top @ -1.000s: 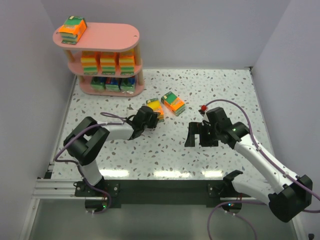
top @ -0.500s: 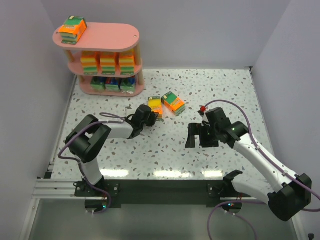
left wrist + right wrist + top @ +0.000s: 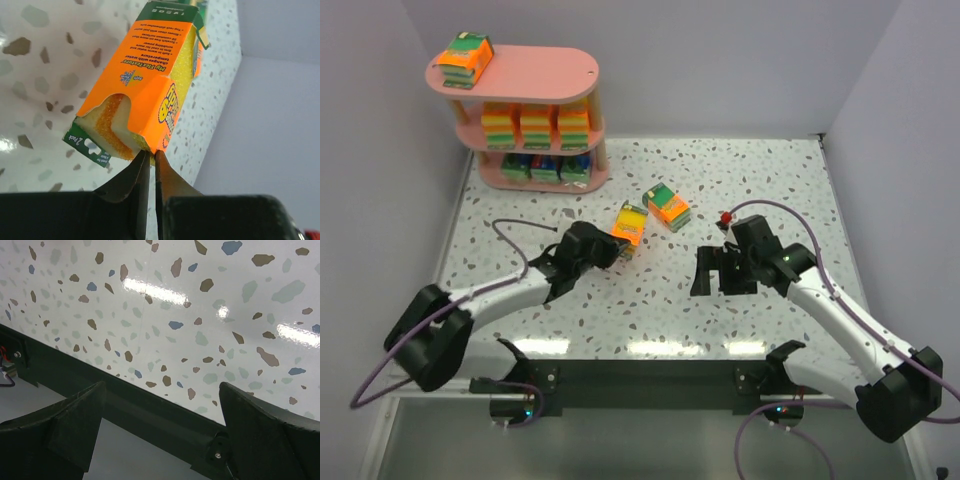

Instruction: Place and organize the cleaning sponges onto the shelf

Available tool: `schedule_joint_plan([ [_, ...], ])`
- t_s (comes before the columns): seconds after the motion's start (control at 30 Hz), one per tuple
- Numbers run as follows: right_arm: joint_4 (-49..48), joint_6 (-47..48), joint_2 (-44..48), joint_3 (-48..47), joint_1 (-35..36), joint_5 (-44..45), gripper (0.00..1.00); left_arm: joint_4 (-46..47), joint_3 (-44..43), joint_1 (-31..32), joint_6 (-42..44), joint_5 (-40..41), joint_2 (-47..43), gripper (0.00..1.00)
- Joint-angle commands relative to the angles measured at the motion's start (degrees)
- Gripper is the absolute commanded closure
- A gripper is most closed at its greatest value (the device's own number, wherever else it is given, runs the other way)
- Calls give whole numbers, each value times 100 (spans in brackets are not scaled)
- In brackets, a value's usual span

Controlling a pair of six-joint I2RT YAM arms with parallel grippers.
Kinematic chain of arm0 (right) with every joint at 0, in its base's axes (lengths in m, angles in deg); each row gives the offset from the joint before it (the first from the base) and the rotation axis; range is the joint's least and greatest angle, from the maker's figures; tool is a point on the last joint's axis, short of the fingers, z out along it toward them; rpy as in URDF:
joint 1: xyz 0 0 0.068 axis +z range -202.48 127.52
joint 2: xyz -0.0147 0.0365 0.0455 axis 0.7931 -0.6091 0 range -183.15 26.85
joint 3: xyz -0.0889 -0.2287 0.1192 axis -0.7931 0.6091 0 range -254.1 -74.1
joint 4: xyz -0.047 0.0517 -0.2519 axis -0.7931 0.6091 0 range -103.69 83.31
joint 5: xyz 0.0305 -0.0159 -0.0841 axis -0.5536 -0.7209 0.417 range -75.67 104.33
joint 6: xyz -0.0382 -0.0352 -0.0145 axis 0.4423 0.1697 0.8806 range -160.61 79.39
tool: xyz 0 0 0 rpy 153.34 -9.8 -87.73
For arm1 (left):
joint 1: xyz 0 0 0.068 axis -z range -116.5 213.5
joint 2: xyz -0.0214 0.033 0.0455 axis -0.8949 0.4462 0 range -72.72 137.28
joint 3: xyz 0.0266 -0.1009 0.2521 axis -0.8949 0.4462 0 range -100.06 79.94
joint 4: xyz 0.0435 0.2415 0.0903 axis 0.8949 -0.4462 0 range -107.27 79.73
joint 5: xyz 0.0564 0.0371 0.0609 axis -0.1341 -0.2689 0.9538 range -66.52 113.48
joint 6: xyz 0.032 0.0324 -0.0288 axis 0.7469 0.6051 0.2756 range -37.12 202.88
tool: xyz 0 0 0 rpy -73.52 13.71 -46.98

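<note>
Top external view, read from the near edge outward. We see the right gripper [image 3: 720, 270] low over the table [image 3: 770, 170] at centre right, its jaws spread wide and holding nothing; its wrist view shows speckled surface, the table's dark edge and grey floor between the two fingers [image 3: 65, 415]. Left of centre, the left gripper [image 3: 608, 244] has narrowed to a thin slit within the last second. The left wrist view shows it pinching the lower corner of the held pack [image 3: 145, 85] by the orange card sleeve, not across the sponge body. Over the same interval the left arm has swung out toward the lower left of the frame and now lies stretched toward the centre, with the held pack tilted just beyond the jaws. Whether it has cleared the table we cannot tell. We judge the grasp made and the carry to the shelf [image 3: 550, 70] next; a corner pinch on thin card may let the pack swing or slip. Just right of it, apart, a second pack [image 3: 667, 206] lies loose on the table. Farthest, in the upper left, the shelf carries a top pack [image 3: 465, 58] at the left end of its upper board, a middle row [image 3: 535, 125] of three orange packs and a bottom row [image 3: 546, 166] of three blue-green ones. We judge two packs remain to be shelved.
</note>
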Motion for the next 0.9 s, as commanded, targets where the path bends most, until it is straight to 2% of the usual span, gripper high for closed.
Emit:
schedule_joint_plan([
  [0.0,-237,29,-59,41,-25,-140,1,-638,30,104,982,-136,-1355,100],
  [0.1,-307,55,-190,24,-34,-184,1,-1104,-196,192,1212,-207,-2278,100],
  [0.17,-334,72,-261,-3,-43,-219,1,-1762,-478,245,1466,12,-2650,100],
  [0.23,-378,81,-340,-29,-52,-271,1,-2297,-1171,245,1774,406,-2985,100],
  [0.33,-457,73,-463,-56,-52,-342,1,-2721,-2340,228,2336,768,-2846,100],
  [0.4,-501,73,-524,-64,-52,-421,2,-2941,-3402,62,2670,665,-2270,100],
  [0.47,-518,73,-560,-99,-52,-482,2,-2969,-4271,-675,2926,-290,-1819,100],
  [0.53,-510,64,-551,-108,-52,-483,2,-2654,-4635,-1341,2909,-967,-1318,100],
  [0.67,-413,81,-367,-135,-52,-412,1,-2546,-6021,-2337,2918,-1699,-518,100],
  [0.73,-396,46,-314,-117,-52,-412,2,-2512,-6402,-2950,2769,-2189,0,100],
  [0.87,-299,81,-226,-117,-43,-325,2,-2397,-7175,-3665,2487,-2781,652,100],
])
